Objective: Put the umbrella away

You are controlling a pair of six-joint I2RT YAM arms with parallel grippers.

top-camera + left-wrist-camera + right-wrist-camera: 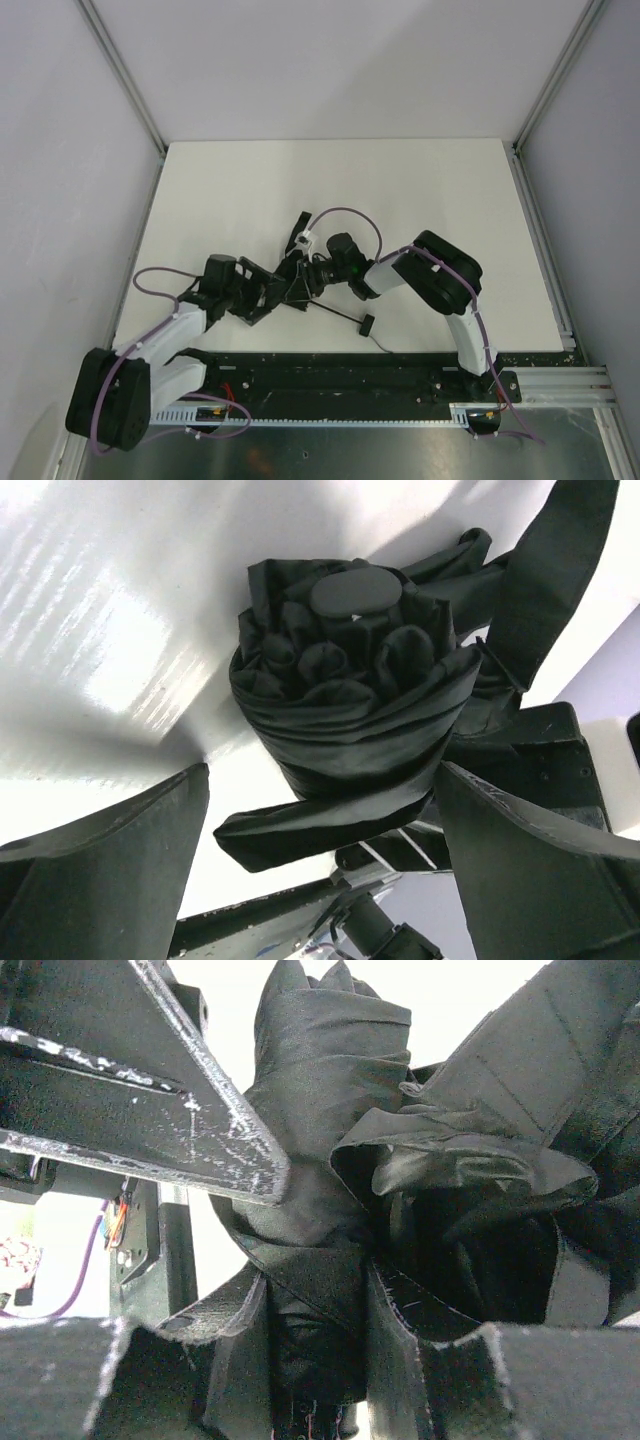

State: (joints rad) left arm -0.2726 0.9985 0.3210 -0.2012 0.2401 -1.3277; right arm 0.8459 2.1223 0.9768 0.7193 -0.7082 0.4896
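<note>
Scene: Two robot arms meet over a black folding umbrella (293,284) on a white table (400,190), their wrists drawn in from either side.

Umbrella: It lies toward the table's near edge, roughly midway between the left and right edges. Its canopy (350,730) is gathered into a rough roll of creased matte folds.

End-on: In the left wrist view the roll faces the camera. The pleats bunch around an oval black cap (355,590), and a fabric band (300,830) is wound round the bundle with its loose end jutting left.

Left gripper: The left gripper (262,293) is released, jaws spread wide. Its two fingers (110,860) frame the bottom of its own view, and the roll sits just beyond them; no contact can be made out.

Right gripper: The right gripper (318,277) is grasping the umbrella. In its wrist view the fingers (520,1380) pinch a fold of black fabric between them.

Crowding: A scuffed black bar (170,1110) of robot hardware crosses the upper left of the right wrist view, close against the fabric.

Handle: A small black handle (366,325) rests on the table right of the bundle and closer to the near edge. A thin dark shaft (338,313) joins it to the bundle, and a cord (380,342) trails from it toward the near edge.

Strap: A black strip (302,222) pokes out from the bundle toward the far edge.

Cable: A purple cable (345,212) loops above the right wrist.
</note>
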